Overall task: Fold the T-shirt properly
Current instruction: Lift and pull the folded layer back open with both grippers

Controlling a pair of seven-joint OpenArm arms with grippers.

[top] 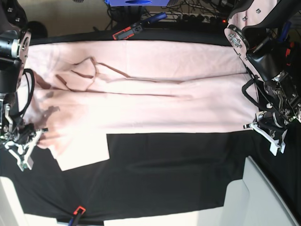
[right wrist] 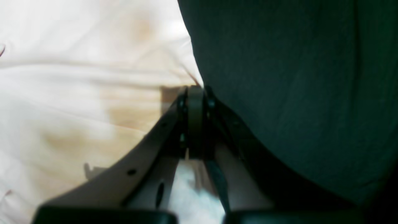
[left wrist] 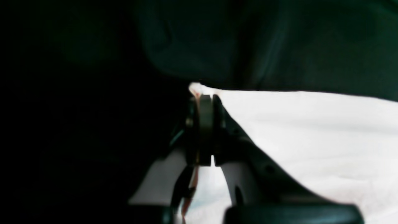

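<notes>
I see the T-shirt (top: 141,101) lying flat, long axis running left-right across the surface (top: 178,179). Left fingers (left wrist: 217,105) and right fingers (right wrist: 182,102) each pinch its edge.

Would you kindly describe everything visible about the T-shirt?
The T-shirt is pale pink, soft-looking cloth, spread lengthwise across the black table cloth, wrinkled near the sleeve end. One sleeve juts toward the camera. The left gripper and right gripper each pinch an edge with shut jaws.

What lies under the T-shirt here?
The T-shirt lies spread on a black table cloth, visible around its edges. Whatever is beneath the shirt's middle is covered.
</notes>
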